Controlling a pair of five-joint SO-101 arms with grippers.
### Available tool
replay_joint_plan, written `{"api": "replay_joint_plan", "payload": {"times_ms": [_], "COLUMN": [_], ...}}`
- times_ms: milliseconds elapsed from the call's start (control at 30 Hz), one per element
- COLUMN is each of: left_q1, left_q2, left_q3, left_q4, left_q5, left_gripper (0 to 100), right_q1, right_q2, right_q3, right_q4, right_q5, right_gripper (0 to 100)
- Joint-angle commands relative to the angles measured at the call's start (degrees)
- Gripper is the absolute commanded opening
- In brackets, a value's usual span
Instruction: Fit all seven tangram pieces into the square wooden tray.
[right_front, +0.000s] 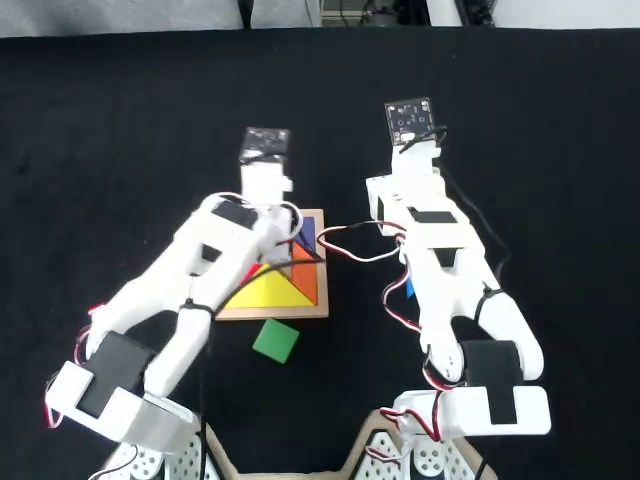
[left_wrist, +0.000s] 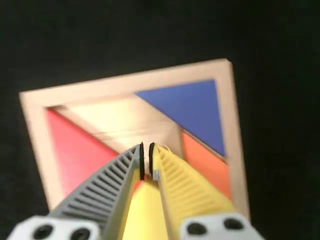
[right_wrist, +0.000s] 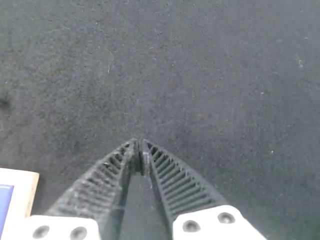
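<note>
Left gripper (left_wrist: 146, 150), pinched closed and empty like the right gripper (right_wrist: 137, 150), should gently nudge seated pieces (left_wrist: 192, 107) flush within the tray (left_wrist: 125, 82), leaving room for the green square (right_front: 275, 340).

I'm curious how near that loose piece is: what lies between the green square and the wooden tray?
Nothing but a narrow strip of bare black table, as the high view shows, between the green square and the tray.
</note>
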Motion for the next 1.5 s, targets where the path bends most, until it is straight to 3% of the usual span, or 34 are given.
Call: {"api": "replay_joint_plan", "payload": {"times_ms": [0,300,600,833,1467], "left_q1": [-4.0,0.57,0.92,1.71,2.15], "left_q2": [-2.11,3.52,6.24,6.15,6.24], "left_q3": [-0.4,-1.71,-4.09,-5.85,-7.6], "left_q4": [-0.97,-0.88,-0.35,7.91,3.52], "left_q5": [-0.09,-0.44,-0.35,-0.09,0.0], "left_gripper": [5,5,5,5,5], "right_q1": [0.53,0.53,0.53,0.53,0.53], "right_q2": [-0.92,-0.92,-0.92,-0.92,-0.92], "right_q3": [-2.86,-2.86,-2.86,-2.86,-2.95], "right_q4": [-1.05,-0.97,-1.05,-1.05,-1.05], "right_q5": [0.44,0.44,0.44,0.44,0.44], "right_gripper": [1.2,1.2,1.2,1.3,1.3]}}
